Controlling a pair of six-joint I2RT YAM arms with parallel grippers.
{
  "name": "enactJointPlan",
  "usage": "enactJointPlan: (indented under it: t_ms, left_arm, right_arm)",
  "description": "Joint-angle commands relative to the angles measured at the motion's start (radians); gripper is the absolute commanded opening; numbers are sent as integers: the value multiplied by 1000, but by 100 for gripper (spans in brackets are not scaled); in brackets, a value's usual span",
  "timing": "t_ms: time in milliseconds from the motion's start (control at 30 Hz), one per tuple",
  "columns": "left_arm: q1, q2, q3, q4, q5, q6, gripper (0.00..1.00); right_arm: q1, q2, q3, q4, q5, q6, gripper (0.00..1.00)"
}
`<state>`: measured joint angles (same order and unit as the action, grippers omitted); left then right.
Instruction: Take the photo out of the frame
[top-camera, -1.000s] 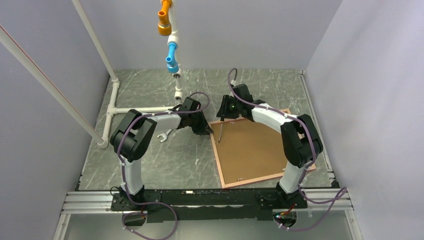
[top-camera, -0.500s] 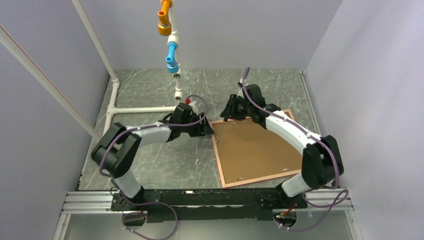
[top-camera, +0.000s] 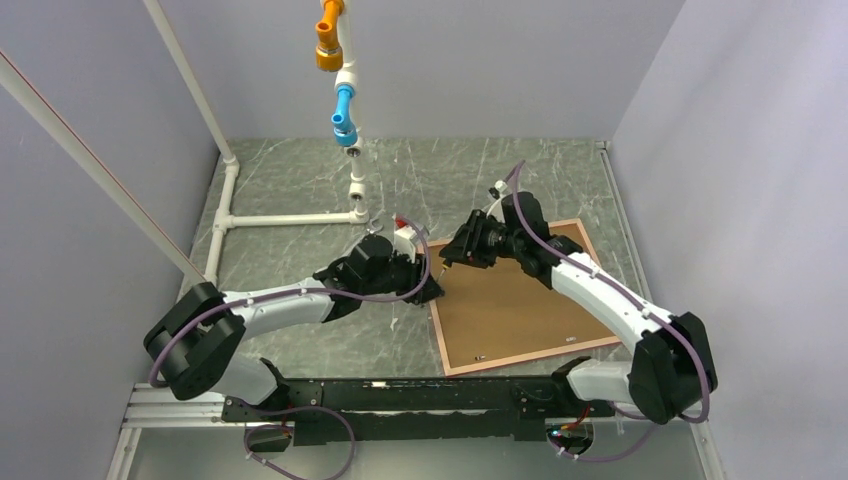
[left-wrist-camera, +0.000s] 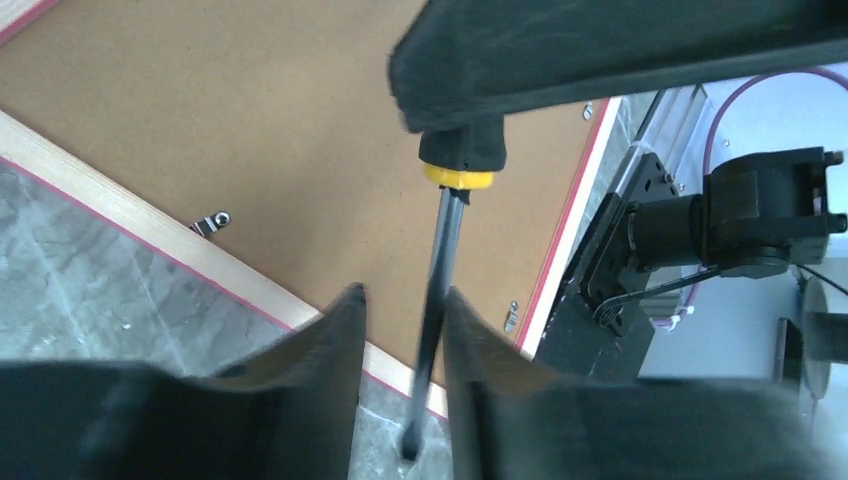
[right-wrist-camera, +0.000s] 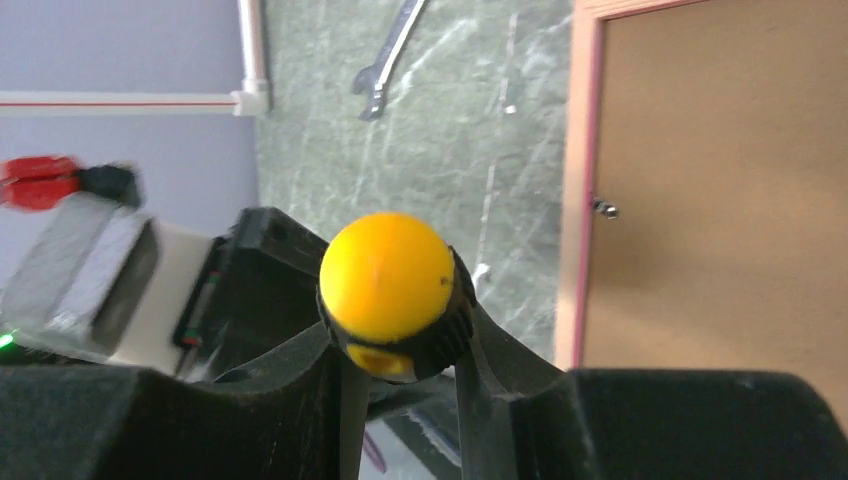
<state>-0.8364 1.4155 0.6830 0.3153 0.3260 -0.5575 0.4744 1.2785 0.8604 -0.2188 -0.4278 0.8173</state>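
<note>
The frame (top-camera: 437, 322) lies face down on the table, its brown board back (top-camera: 510, 295) upward and its pink-red rim (left-wrist-camera: 150, 225) showing. The photo is hidden under the board. My right gripper (right-wrist-camera: 400, 330) is shut on the yellow-and-black handle of a screwdriver (right-wrist-camera: 388, 275), above the frame's far left corner (top-camera: 462, 248). The screwdriver's dark shaft (left-wrist-camera: 440, 270) points down past the frame's edge. My left gripper (left-wrist-camera: 402, 295) is open around that shaft, which stands close to the right finger with a gap on the left.
Small metal turn clips (left-wrist-camera: 210, 222) hold the board in the frame. A wrench (right-wrist-camera: 390, 55) lies on the marble table left of the frame. A white pipe structure (top-camera: 285, 218) stands at the back left, with orange and blue fittings (top-camera: 340, 100) hanging above.
My left arm has risen and come slightly back toward me, to the frame's left edge, and its gripper has gone from shut to open. My right arm has risen, carrying the screwdriver slightly back toward me.
</note>
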Motion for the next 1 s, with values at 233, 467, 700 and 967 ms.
enactJointPlan:
  t_ms: [233, 467, 700, 967]
  left_arm:
    - [-1, -123, 45, -177, 162, 234, 0]
    - [-1, -196, 154, -637, 383, 474, 0]
    - [-1, -235, 200, -843, 567, 621, 0]
    - [-2, -264, 221, -915, 651, 707, 0]
  right_arm:
    - [21, -104, 84, -281, -68, -239, 62]
    - [22, -141, 232, -652, -47, -514, 93]
    - [59, -217, 349, -703, -342, -627, 99]
    - [187, -186, 284, -639, -487, -601, 87]
